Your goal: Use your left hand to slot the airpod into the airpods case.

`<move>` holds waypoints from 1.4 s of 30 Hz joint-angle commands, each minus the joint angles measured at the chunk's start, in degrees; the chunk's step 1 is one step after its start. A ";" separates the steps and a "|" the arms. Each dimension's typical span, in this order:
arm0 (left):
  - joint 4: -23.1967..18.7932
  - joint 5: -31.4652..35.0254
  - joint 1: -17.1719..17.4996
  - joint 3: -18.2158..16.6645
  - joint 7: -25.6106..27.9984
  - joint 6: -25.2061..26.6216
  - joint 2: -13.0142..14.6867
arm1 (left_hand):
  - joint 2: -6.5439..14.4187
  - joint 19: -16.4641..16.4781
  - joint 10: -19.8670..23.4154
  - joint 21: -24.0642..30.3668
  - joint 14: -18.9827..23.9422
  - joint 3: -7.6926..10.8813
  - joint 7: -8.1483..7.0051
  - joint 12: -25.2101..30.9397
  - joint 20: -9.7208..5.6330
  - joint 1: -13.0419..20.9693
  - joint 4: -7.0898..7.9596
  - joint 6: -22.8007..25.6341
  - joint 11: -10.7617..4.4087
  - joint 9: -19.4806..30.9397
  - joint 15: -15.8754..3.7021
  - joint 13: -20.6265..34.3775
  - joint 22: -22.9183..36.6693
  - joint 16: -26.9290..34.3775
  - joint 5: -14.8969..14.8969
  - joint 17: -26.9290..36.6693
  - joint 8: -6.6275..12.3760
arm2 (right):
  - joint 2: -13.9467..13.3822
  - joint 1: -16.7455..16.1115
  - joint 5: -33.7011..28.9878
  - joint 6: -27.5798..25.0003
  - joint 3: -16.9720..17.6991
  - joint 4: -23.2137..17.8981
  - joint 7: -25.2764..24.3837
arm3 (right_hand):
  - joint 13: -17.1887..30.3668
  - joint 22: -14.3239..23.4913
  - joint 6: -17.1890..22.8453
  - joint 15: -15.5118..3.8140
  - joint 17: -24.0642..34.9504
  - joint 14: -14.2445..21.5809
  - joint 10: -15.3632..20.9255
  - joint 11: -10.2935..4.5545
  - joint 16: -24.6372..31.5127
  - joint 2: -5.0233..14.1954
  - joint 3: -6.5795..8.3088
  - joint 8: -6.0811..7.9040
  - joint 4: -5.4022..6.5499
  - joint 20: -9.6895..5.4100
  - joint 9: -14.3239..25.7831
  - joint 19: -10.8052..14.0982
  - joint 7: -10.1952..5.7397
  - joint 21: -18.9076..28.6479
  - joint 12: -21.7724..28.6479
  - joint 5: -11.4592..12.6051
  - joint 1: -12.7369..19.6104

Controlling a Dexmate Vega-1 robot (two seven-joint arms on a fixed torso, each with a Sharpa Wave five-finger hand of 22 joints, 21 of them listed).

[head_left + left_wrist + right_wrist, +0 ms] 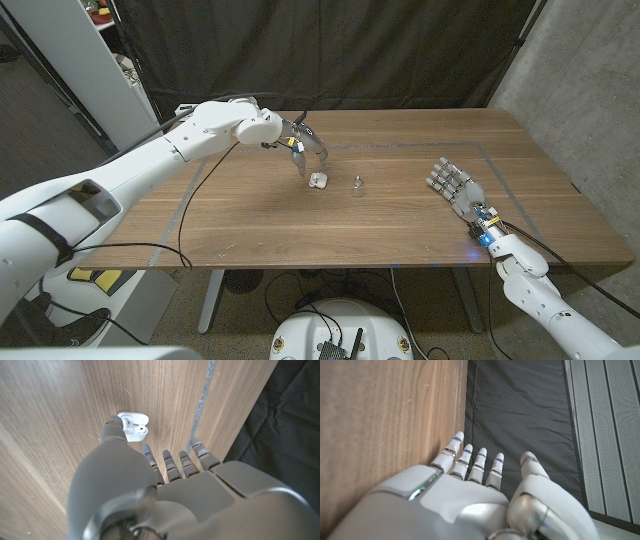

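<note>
**Left hand poised over the open airpods case**

While the left arm reaches in from the seven o'clock corner of the head view and stretches across the wooden surface (400,215), its left hand (300,143) hangs just above and beside the airpods case (318,181), fingers pointing downward toward it. From the left wrist view the thumb tip lies right at the case's edge, and the other fingers (172,465) are spread and extended along the wood rather than curled. Whether the thumb actually touches the case cannot be told. Nothing shows between its fingers, so the hand looks loosely open and empty.

Near the surface's middle the white case lies with its lid open, and a white airpod (129,423) shows seated in one of its wells, beside the thumb tip. At three o'clock from the case, a little apart, stands a small pale object (357,184), too small to identify.

Toward four o'clock of the case and well away, the right hand (456,186) waits near the surface's right side, fingers straight and slightly apart, holding nothing. In the right wrist view its fingertips (480,457) point toward dark cloth beyond the surface's edge.
</note>
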 commanded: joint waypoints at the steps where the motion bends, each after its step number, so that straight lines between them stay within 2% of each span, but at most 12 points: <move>1: 7.03 -2.50 -3.26 0.98 3.37 -9.00 -0.60 | -0.35 0.36 -1.29 0.02 -0.91 -0.37 -0.10 -0.19 -0.44 1.58 -0.83 0.58 0.20 -0.13 -2.61 0.14 0.18 -0.08 0.60 0.05 0.13 | 1.03 0.24 -0.82 0.80 -0.69 -0.42 -2.72 | 0.08 0.23 0.57 -5.11 0.29 0.22 0.17 0.47 0.31 0.03 0.31 0.03 -0.11 0.48 0.21 0.08 -0.05 0.30 0.39 0.10 -0.26; 3: 8.13 -2.06 -3.80 1.27 4.70 -10.49 -0.75 | -0.41 0.35 -1.68 0.00 -1.22 -0.40 -0.11 -0.32 -0.57 2.17 -1.09 0.48 0.16 -0.21 -2.37 0.13 0.17 -0.16 0.77 0.04 -0.04 | 1.16 0.50 -0.97 0.89 -0.84 -0.27 -2.89 | 0.09 0.24 0.55 -5.08 0.29 0.22 0.17 0.39 0.31 0.03 0.31 0.02 -0.12 0.49 0.21 0.07 -0.04 0.31 0.39 0.10 -0.25; 8: 11.90 -0.64 -5.33 2.16 8.91 -14.49 -1.12 | 0.79 0.40 -2.39 -0.01 -1.84 0.44 -0.15 -0.49 -1.15 6.14 -2.44 0.69 -0.09 -0.48 -2.36 0.06 0.17 -0.14 1.53 0.03 -0.46 | 1.41 0.99 -1.27 0.72 -1.22 -0.23 -3.64 | 0.10 0.24 0.55 -4.98 0.31 0.11 0.19 0.57 0.29 -0.02 0.28 0.01 -0.13 0.59 0.22 -0.01 -0.04 0.30 0.40 0.09 -0.28; 11: 15.29 0.62 -6.77 3.14 12.20 -17.62 -1.66 | 1.52 0.63 -2.16 0.07 -1.96 0.96 -0.15 -0.34 -1.68 8.47 -2.99 1.69 -1.10 -0.55 -2.54 -0.04 0.18 -0.07 1.66 -0.03 -0.33 | 1.55 1.22 -1.44 0.51 -1.46 -0.20 -4.14 | 0.11 0.24 0.52 -4.98 0.32 0.13 0.12 0.73 0.31 -0.05 0.26 -0.02 -0.13 0.69 0.22 -0.06 -0.04 0.29 0.38 0.08 -0.30; 12: 16.38 1.08 -7.26 3.47 13.39 -18.57 -1.88 | 1.69 0.70 -1.22 0.09 -1.96 1.07 -0.13 0.05 -1.89 9.59 -3.11 2.76 -2.08 -0.45 -2.59 -0.07 0.17 -0.04 1.59 -0.09 0.00 | 1.60 1.31 -1.51 0.48 -1.54 -0.18 -4.29 | 0.12 0.25 0.53 -4.96 0.31 0.11 0.14 0.62 0.30 -0.06 0.25 -0.01 -0.14 0.71 0.22 -0.06 -0.04 0.29 0.39 0.08 -0.29; 13: 17.39 1.54 -7.77 3.85 14.17 -19.24 -2.20 | 1.70 0.82 -1.09 0.13 -1.69 1.05 -0.14 0.12 -2.12 9.96 -3.11 3.22 -2.17 -0.41 -2.88 -0.09 0.17 0.07 1.53 -0.11 0.13 | 1.65 1.40 -1.62 0.46 -1.61 -0.17 -4.53 | 0.12 0.25 0.53 -4.95 0.31 0.09 0.10 0.53 0.30 -0.07 0.25 -0.01 -0.15 0.72 0.22 -0.06 -0.05 0.30 0.37 0.08 -0.30; 21: 26.47 4.88 -12.46 7.70 21.00 -24.51 -5.11 | 1.62 0.83 -1.82 0.12 -1.88 0.90 -0.14 -0.15 -2.66 10.84 -3.03 4.26 -1.39 -0.25 -3.27 -0.15 0.17 -0.02 1.32 -0.17 0.43 | 2.59 2.37 -2.33 1.08 -2.10 0.52 -5.92 | 0.14 0.25 0.63 -4.94 0.33 0.11 0.15 0.61 0.32 -0.16 0.19 0.02 -0.17 0.82 0.23 -0.10 -0.07 0.31 0.40 0.07 -0.34; 22: 27.37 5.19 -12.89 8.13 21.80 -24.70 -5.45 | 1.53 0.79 -2.18 0.10 -2.11 0.74 -0.11 -0.27 -2.70 10.94 -2.89 4.18 -0.63 -0.17 -3.21 -0.16 0.17 -0.09 1.20 -0.17 0.38 | 2.70 2.36 -2.40 1.18 -2.15 0.48 -6.17 | 0.14 0.25 0.64 -4.90 0.33 0.11 0.17 0.56 0.33 -0.16 0.19 0.02 -0.18 0.83 0.23 -0.10 -0.07 0.32 0.41 0.07 -0.34; 25: 29.24 6.52 -13.89 9.49 24.08 -24.57 -6.18 | 1.21 0.33 -3.28 -0.09 -2.99 0.20 0.07 -0.66 -2.80 10.78 -2.44 3.08 0.22 0.03 -2.89 -0.16 0.17 -0.32 0.89 -0.14 -0.09 | 3.07 2.04 -2.78 1.48 -2.33 0.11 -7.31 | 0.16 0.26 0.67 -4.89 0.33 0.11 0.13 0.75 0.33 -0.18 0.18 0.02 -0.21 0.88 0.23 -0.10 -0.08 0.33 0.40 0.07 -0.33; 32: 30.37 6.43 -14.97 11.11 26.50 -24.27 -6.30 | 0.70 -1.78 -5.32 -0.84 -4.70 -1.70 0.37 -1.18 -1.89 9.32 -0.82 -2.71 1.49 0.77 -1.99 -0.11 0.18 -0.29 0.12 0.03 -2.25 | 3.28 1.59 -3.42 1.82 -2.59 -0.73 -9.14 | 0.18 0.26 0.68 -4.91 0.33 0.07 0.06 0.35 0.34 -0.16 0.18 0.01 -0.25 0.91 0.24 -0.13 -0.08 0.34 0.38 0.08 -0.31; 38: 31.36 6.19 -15.02 12.04 28.39 -23.22 -6.52 | 0.66 -2.05 -5.75 -0.88 -5.08 -2.27 0.27 -1.23 -1.81 8.79 -0.36 -4.26 1.60 1.02 -1.82 -0.09 0.19 -0.24 0.00 0.06 -2.72 | 2.91 0.52 -3.70 2.12 -2.66 -2.18 -10.07 | 0.19 0.26 0.70 -4.89 0.34 0.11 0.16 0.64 0.37 -0.17 0.17 0.00 -0.27 0.91 0.24 -0.18 -0.08 0.34 0.42 0.08 -0.32; 42: 30.25 5.19 -14.32 11.68 29.26 -22.05 -5.96 | 1.35 -1.74 -5.08 -0.69 -4.63 -2.62 0.12 -0.85 -1.72 7.88 0.47 -4.64 1.36 1.29 -1.97 -0.07 0.25 0.08 -0.11 0.14 -2.71 | 2.65 -0.05 -3.75 1.92 -2.72 -2.92 -10.67 | 0.20 0.26 0.72 -4.90 0.32 0.12 0.10 0.58 0.37 -0.18 0.18 -0.01 -0.33 0.90 0.25 -0.22 -0.08 0.35 0.40 0.09 -0.26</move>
